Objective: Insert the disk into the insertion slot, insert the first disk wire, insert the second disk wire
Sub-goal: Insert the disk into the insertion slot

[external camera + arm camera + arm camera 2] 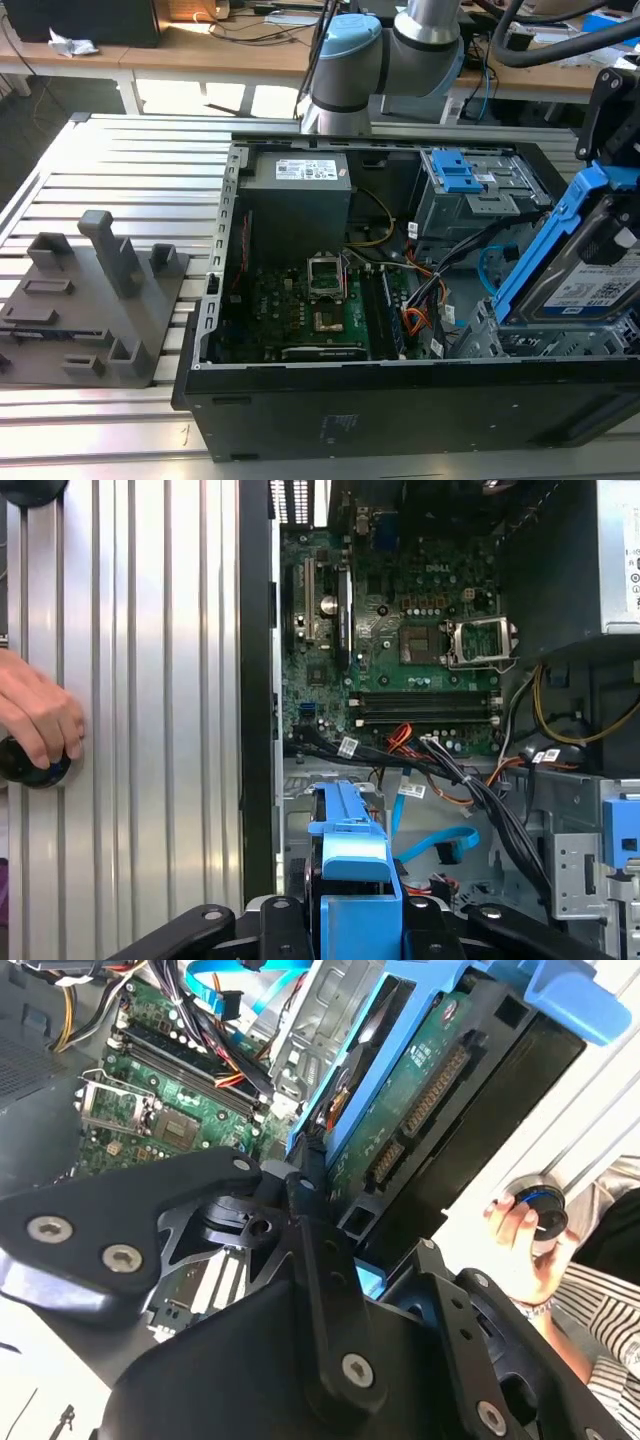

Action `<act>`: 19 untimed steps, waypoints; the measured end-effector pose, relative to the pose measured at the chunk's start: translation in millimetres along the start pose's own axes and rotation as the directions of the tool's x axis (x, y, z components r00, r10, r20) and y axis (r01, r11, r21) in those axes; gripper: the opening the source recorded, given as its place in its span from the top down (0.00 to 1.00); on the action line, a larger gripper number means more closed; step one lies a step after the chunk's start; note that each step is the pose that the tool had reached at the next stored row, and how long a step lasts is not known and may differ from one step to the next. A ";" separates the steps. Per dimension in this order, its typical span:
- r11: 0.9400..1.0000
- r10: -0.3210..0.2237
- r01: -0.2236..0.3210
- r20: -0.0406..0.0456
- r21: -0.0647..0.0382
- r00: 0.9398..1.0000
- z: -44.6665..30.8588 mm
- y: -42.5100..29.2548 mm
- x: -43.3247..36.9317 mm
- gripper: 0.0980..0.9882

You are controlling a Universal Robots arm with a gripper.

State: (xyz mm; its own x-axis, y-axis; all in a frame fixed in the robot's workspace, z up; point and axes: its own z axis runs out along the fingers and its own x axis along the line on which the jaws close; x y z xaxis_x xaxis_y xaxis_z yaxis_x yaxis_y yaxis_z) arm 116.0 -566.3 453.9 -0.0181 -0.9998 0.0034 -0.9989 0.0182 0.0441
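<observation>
Disk (588, 288) in its blue carrier frame is held by the gripper (355, 925), jaws narrow and clamped on the carrier, one finger on each side of the frame in the first wrist view. In the exterior view the disk is steeply tilted with the label side showing. Its upper end is at the jaws and its lower end is down at the insertion slot (478, 338), right below the jaws. The disk is not lying flat in the slot, and I cannot tell whether its lower edge touches the cage metal. The second wrist view shows the disk's green circuit-board underside and connector rows just past the jaws.

Second disk wire (440, 838), light blue, curves in a loop just beyond the jaws, close beside the held disk and apart from it. First disk wire (399, 735), red/orange, sits further out from the jaws in the dark cable bundle at the motherboard (400, 620) edge. I cannot tell where the plug ends of either wire are.

Taller cage (470, 205) with a blue latch (455, 172) stands beside the slot, off to one side of the jaws. Power supply (300, 200) is well away from the jaws, across the open case.

A person's hand (35, 715) rests on a round black knob (30, 767) on the ribbed metal surface (150, 680) outside the case, well apart from the jaws. A grey fixture block (90, 300) sits on the surface far from the jaws.
</observation>
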 end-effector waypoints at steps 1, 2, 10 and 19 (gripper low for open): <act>1.000 0.000 0.000 0.000 -0.001 1.000 2.8 -1.8 -0.9 0.70; 1.000 0.000 0.000 0.000 -0.002 1.000 4.7 -3.7 -2.2 0.70; 1.000 -0.001 0.001 0.014 -0.005 1.000 16.7 -14.8 -14.0 0.70; 1.000 -0.001 0.001 0.014 -0.005 1.000 26.0 -17.1 -17.8 0.70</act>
State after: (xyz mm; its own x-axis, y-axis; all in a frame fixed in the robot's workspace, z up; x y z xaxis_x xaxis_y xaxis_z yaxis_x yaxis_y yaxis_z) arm 132.3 -548.9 427.1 -0.0179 -0.9998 -0.0105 -0.9986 0.0174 0.0495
